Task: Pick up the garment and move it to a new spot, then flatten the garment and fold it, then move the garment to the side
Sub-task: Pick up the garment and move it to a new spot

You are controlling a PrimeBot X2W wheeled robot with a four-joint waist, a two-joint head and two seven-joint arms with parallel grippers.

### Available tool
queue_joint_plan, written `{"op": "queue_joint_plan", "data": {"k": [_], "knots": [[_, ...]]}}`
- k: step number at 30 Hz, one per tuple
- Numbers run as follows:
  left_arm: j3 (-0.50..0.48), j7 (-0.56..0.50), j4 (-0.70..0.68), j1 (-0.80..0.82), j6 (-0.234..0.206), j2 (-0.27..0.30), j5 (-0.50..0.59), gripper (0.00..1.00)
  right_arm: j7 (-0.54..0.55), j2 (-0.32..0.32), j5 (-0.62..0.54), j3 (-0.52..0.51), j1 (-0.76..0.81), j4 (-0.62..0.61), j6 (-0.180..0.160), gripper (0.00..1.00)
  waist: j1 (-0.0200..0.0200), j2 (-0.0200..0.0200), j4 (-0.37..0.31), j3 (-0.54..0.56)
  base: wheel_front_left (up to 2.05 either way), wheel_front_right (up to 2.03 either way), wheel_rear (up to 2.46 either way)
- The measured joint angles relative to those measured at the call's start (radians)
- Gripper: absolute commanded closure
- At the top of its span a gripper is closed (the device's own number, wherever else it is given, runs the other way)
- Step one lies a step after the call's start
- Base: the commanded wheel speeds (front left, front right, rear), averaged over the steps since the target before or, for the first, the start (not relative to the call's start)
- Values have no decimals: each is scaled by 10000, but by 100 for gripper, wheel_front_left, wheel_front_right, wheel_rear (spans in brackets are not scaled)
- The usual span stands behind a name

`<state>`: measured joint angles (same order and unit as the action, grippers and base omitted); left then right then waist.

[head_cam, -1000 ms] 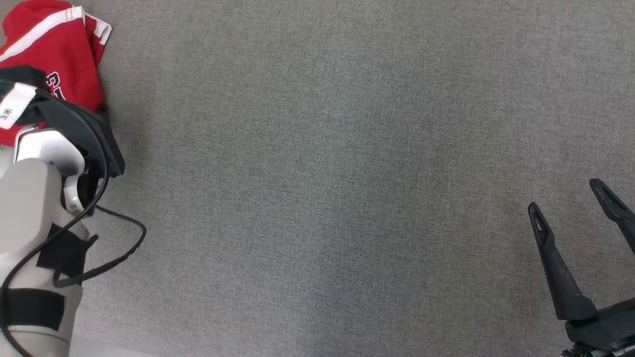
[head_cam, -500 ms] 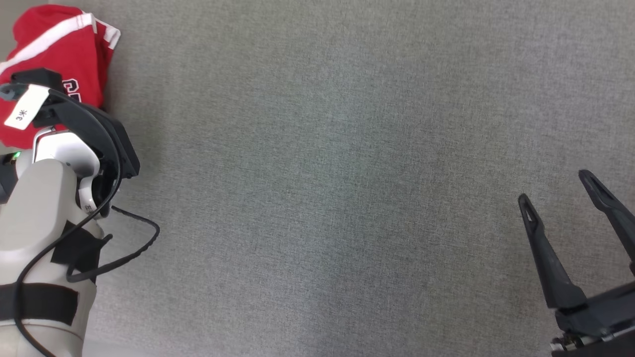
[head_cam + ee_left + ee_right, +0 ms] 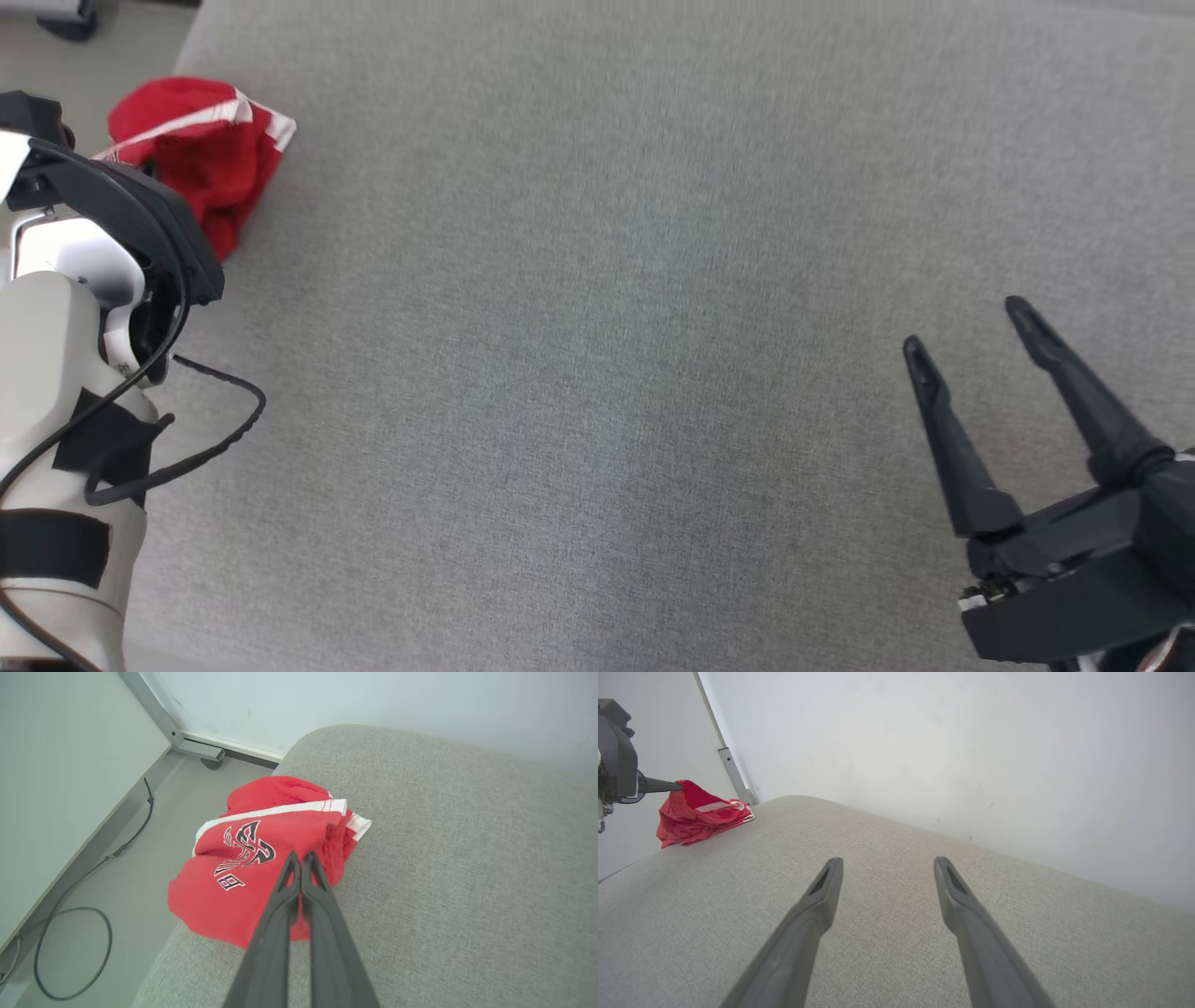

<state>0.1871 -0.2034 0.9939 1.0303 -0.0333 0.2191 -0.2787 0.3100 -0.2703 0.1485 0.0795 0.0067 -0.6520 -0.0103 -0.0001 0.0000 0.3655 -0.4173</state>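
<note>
The garment [image 3: 243, 877] is lying bunched in a red heap at the left corner of the grey cushion [image 3: 597, 373], with part of it spilling over the cushion's edge above the floor [image 3: 140, 858]. In the left wrist view its long axis is running from lower left to upper right. The white-striped hem is pointing to the upper right, toward the middle of the cushion, and the black lettering is facing up. It is too crumpled to tell whether it is a shirt or shorts.

The left pincer [image 3: 300, 856] is pressing its two fingers together on a fold of red cloth just below the striped hem. In the right wrist view the cloth is rising to a small peak [image 3: 684, 787] where the fingertip is meeting it (so the fold is being pinched, not merely touched). In the head view the pale left forearm [image 3: 56, 392] is covering the lump's near side.

The right pincer [image 3: 966, 325] is hovering well apart from the garment, over the right side of the cushion, with its fingers spread wide and nothing between them. Its fingers are pointing toward the pale wall [image 3: 924, 742] behind the cushion.

A dark cable [image 3: 74, 914] is looping across the floor beside the cushion's left edge.
</note>
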Motion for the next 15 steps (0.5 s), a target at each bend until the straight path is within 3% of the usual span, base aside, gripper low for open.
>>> {"op": "queue_joint_plan", "data": {"k": [5, 15], "knots": [[102, 360, 0, -15, 349, -84, -25, 100, -437, 355, 199, 307, -209, 646, 0, 0, 0, -1, -39, 683, 0, 0, 0], [721, 846, 25, -519, 968, -876, 10, 100, -1229, 909, 414, 679, -274, 1755, 0, 0, -1, -2, -154, 2124, 0, 0, 0]]}}
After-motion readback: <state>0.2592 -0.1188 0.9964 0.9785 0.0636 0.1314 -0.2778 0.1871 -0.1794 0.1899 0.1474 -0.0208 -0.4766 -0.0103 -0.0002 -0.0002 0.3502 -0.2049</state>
